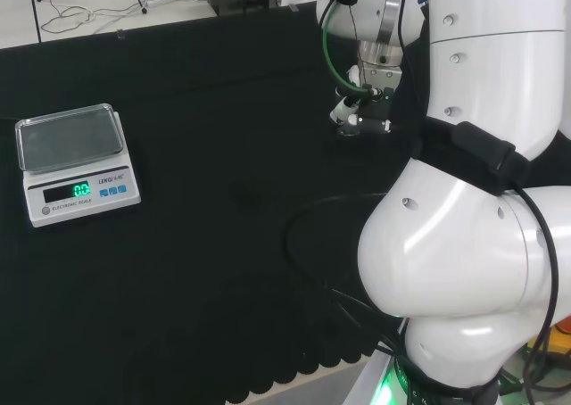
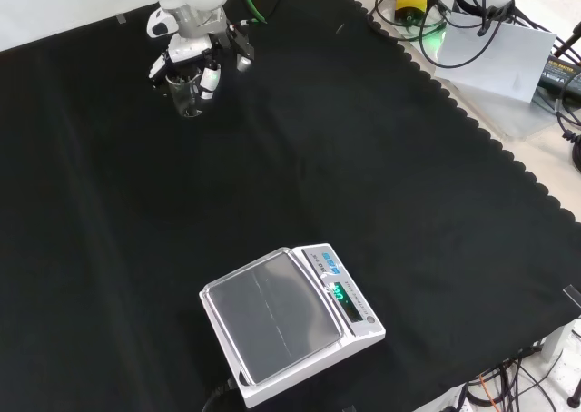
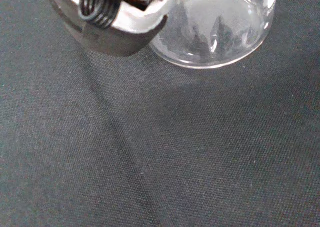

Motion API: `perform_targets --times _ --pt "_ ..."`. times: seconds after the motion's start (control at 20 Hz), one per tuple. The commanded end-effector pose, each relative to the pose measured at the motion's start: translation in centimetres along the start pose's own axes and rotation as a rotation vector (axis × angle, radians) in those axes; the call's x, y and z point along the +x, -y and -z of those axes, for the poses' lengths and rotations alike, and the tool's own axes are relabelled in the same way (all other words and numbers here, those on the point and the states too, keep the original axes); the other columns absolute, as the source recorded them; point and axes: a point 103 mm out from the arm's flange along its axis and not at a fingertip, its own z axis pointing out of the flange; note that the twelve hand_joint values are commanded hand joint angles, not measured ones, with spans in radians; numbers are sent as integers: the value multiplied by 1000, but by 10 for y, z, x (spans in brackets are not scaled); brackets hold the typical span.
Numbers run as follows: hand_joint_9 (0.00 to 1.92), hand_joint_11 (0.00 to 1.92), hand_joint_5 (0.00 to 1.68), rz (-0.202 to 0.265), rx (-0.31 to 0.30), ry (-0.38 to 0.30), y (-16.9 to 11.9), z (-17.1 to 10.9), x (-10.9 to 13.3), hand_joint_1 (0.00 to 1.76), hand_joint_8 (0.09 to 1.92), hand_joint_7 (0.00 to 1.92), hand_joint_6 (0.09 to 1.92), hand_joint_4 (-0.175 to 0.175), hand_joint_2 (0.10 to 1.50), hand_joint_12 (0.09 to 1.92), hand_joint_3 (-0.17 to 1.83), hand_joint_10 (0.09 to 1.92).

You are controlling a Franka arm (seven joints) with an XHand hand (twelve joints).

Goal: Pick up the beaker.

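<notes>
A small clear glass beaker stands upright on the black cloth at the far left in the front view. The black and white hand hangs right over it and reaches down around its rim. In the wrist view the beaker's round base rests on the cloth, with a white and black part of the hand right against its side. In the head view the hand sits low over the cloth beside the arm's white links, and the beaker cannot be made out there.
A white digital scale with a grey pan stands near the front edge in the front view, and at the left in the head view. Bare black cloth lies between it and the beaker. The arm's large links take up the right of the head view.
</notes>
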Motion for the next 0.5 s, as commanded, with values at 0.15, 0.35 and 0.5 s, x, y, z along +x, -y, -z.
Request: perform_targets --times 0.15,0.35,0.5 --pt "837 853 706 17 -28 -1 6 32 1 995 1334 528 1425 -10 1162 1187 190 1033" --pt "844 858 716 31 -64 4 13 60 6 996 1345 540 1422 -18 1197 1186 124 1045" --pt "847 861 718 48 -102 15 20 88 13 998 1351 545 1419 -22 1199 1185 117 1049"
